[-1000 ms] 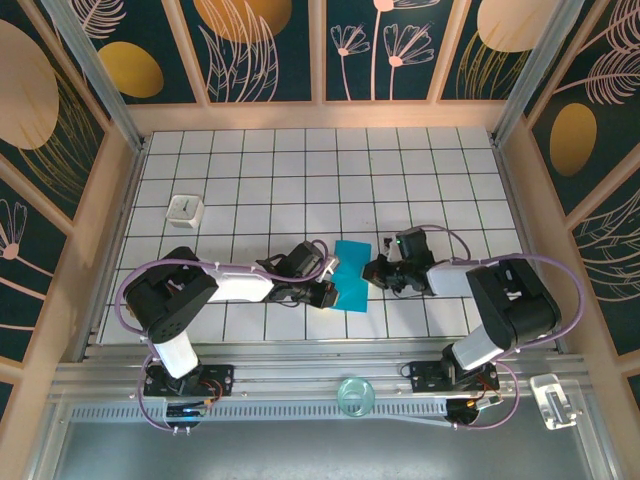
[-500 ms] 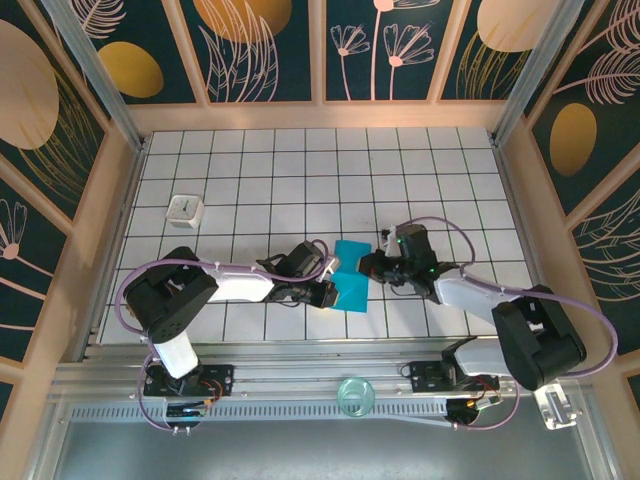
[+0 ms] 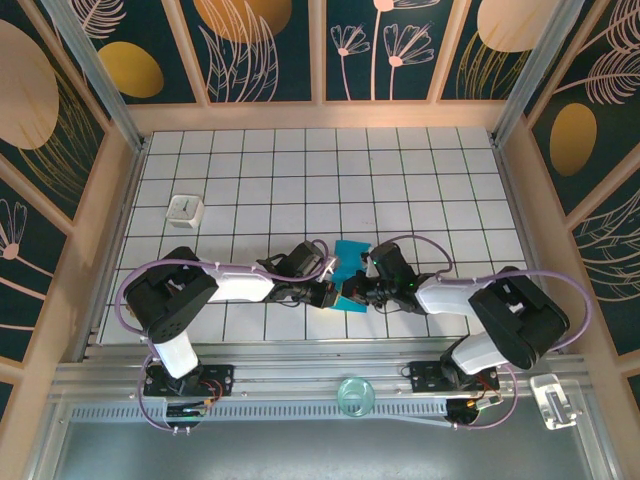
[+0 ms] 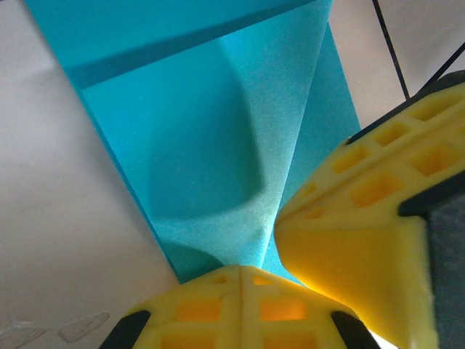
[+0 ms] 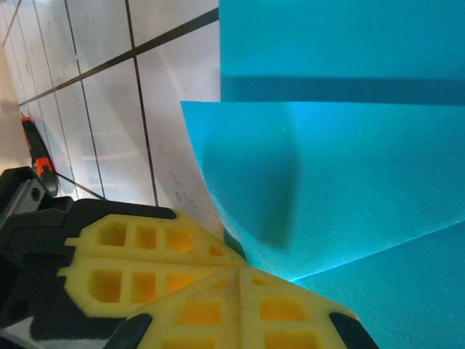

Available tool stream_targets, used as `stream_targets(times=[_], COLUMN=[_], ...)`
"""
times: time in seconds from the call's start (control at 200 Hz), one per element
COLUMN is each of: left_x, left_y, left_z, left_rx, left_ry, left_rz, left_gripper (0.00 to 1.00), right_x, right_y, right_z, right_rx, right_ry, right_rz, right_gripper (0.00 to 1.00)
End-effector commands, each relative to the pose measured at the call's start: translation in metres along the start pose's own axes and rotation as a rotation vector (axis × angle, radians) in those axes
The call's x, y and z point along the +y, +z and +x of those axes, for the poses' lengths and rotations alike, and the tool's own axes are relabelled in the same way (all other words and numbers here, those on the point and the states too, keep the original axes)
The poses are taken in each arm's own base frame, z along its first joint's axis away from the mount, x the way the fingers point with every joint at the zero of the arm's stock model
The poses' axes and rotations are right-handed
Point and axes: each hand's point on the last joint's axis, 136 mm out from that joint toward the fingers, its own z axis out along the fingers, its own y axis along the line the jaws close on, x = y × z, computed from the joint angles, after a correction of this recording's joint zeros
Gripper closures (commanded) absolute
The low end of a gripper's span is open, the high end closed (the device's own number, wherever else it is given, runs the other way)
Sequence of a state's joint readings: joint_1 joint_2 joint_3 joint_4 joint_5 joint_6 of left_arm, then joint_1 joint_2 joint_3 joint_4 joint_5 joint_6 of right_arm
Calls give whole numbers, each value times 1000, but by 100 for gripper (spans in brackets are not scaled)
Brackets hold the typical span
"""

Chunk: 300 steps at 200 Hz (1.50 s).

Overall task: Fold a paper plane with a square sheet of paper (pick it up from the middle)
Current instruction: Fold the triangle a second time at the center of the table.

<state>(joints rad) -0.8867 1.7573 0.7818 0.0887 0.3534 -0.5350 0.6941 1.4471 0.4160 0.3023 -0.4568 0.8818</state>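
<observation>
The teal-blue square sheet of paper (image 3: 351,262), partly folded with a flap and creases showing, lies on the white grid table between my two arms. My left gripper (image 3: 328,293) is shut, its yellow tips resting at the paper's near-left corner. In the left wrist view the sheet (image 4: 203,131) spreads out from the closed left gripper (image 4: 240,270). My right gripper (image 3: 352,291) is shut too and sits right beside the left one, on the paper's near edge. The right wrist view shows the right gripper (image 5: 240,273) against the paper (image 5: 349,182), the left gripper's fingers (image 5: 138,251) touching alongside.
A small white cube (image 3: 185,209) sits at the left of the grid table (image 3: 300,170). A clear round dish (image 3: 353,396) rests on the metal rail in front. Wooden walls (image 3: 520,190) enclose the table on three sides.
The right arm has swung left, bringing its shut gripper from the paper's right side onto the near edge beside the left gripper. The left arm has stayed put.
</observation>
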Motion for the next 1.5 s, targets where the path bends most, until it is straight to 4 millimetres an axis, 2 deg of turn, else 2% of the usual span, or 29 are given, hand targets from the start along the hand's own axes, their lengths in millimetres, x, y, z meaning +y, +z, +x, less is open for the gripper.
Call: stream_targets(times=[0.0,0.255,0.54,0.771,0.991,1.051,1.071,1.376,1.451,1.496], left_x=[76,77,85,92,94,94,94,95,94,92], left_y=[4,4,3,2,2,2,2,1,1,2], left_z=[77,77,83,93,97,98,98,99,97,95], left_rx=[229,231,255,279,284,286,286,281,277,273], left_ry=[-108,-107,-81,-73,-74,-75,-75,-76,-80,-81], left_rz=[-292,-293,-336,-361,-360,-359,-359,-361,-358,-353], left_gripper=[100,100,100,100,100,100,100,100,100,100], right_x=[0,-3,-33,-53,-58,-60,-65,-94,-98,-93], right_y=[4,12,8,-3,-16,-15,-19,-40,-48,-54], right_z=[-4,-3,-10,-27,-49,-49,-55,-77,-86,-94], right_rx=[-24,-6,-24,-73,-124,-119,-137,-194,-214,-235], right_ry=[13,25,61,105,102,86,104,129,134,119], right_rz=[2,11,191,271,268,275,279,319,320,298], right_gripper=[99,99,100,100,100,100,100,100,100,100])
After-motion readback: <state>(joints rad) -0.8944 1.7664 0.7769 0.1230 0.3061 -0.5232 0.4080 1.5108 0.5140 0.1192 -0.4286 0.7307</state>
